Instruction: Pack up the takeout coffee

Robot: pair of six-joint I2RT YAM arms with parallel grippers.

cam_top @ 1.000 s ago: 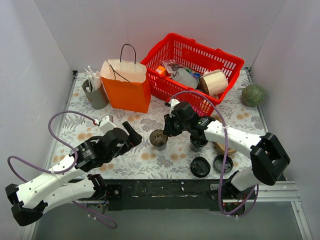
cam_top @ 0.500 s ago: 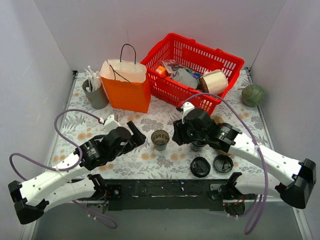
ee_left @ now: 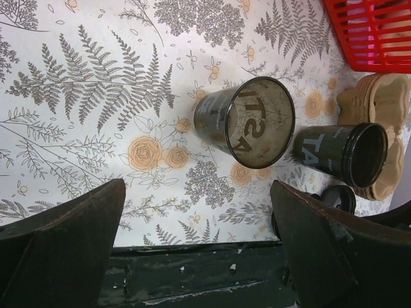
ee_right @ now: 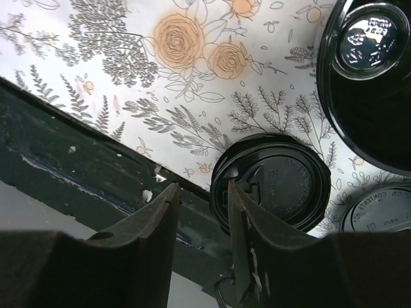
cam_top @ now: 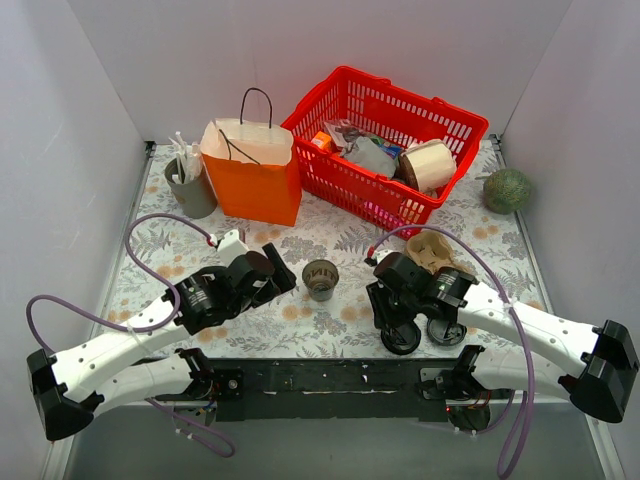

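Observation:
The takeout coffee cup (cam_top: pixel 320 278), dark outside and brown inside, stands open-topped with no lid on the flowered mat; it also shows in the left wrist view (ee_left: pixel 247 122). My left gripper (cam_top: pixel 275 275) is open wide just left of it, jaws apart (ee_left: pixel 192 256). My right gripper (cam_top: pixel 393 325) is low at the near edge over a loose black lid (cam_top: pixel 402 337). In the right wrist view the jaws (ee_right: pixel 202 192) stand slightly apart, straddling the lid's (ee_right: pixel 276 183) left rim. The like black cup (ee_left: pixel 350 154) stands right of the brown one.
A second loose lid (cam_top: pixel 447 328) lies right of the first. A cardboard cup carrier (cam_top: pixel 432 248) sits behind the right arm. An orange paper bag (cam_top: pixel 250 175), a red basket (cam_top: pixel 345 72) of goods, a grey utensil cup (cam_top: pixel 190 188) and a green ball (cam_top: pixel 508 190) stand at the back.
My right arm has pulled back from above the cups toward the near edge and come over the loose lid. My left gripper has edged closer to the brown-inside cup.

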